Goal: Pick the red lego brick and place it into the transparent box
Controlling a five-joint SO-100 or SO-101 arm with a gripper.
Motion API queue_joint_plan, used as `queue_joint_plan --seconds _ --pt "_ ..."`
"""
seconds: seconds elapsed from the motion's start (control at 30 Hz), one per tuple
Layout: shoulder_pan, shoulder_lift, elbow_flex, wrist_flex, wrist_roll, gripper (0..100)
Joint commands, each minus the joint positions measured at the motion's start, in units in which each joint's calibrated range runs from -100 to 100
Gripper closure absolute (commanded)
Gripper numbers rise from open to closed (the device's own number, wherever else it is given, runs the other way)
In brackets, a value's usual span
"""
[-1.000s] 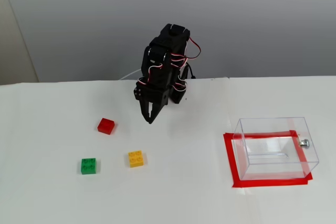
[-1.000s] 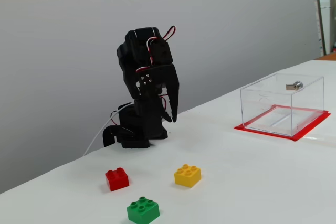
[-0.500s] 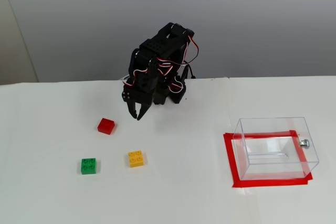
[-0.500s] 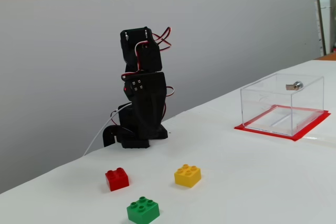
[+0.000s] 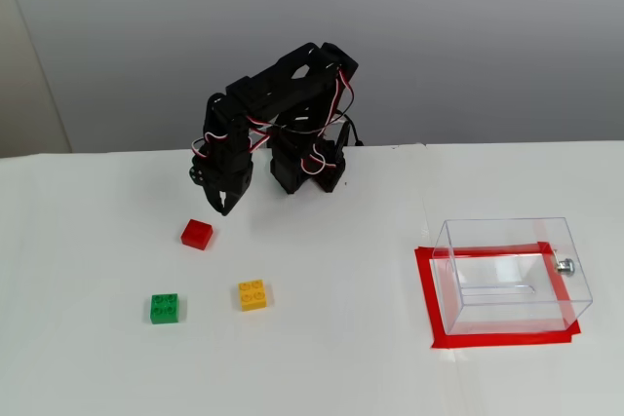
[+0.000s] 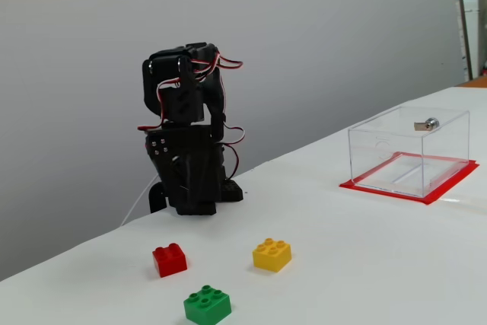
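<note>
The pincer (image 5: 223, 208), fingers nearly pressed together and empty, hangs just above and behind the red brick (image 5: 197, 234). It needs to spread, come straight down over the brick and square to its sides. The brick is small, bright, studded, flat on the surface (image 5: 331, 358), well apart from the box (image 5: 512, 275).

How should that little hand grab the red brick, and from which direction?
Probably from straight above, the hand closing on two opposite flat side walls of the red lego brick. It lies flat on the table, studs up, with clear space all around; the studded top offers no grip.
</note>
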Motion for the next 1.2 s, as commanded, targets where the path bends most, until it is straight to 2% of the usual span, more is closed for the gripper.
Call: queue_joint_plan --seconds 0.0,0.23,0.53,0.63,0.87,1.17 --pt "1.71 3.21 -2.26 -5.79 2.56 99" --pt "2.08 5.07 -3.53 -7.70 7.47 99" --pt "4.59 5.92 -4.98 -7.62 6.79 98" --pt "4.89 5.92 -4.61 -7.62 5.70 93" --pt "4.52 6.01 -3.17 -7.53 5.64 70" --pt "3.41 6.01 1.35 -8.40 5.96 63"
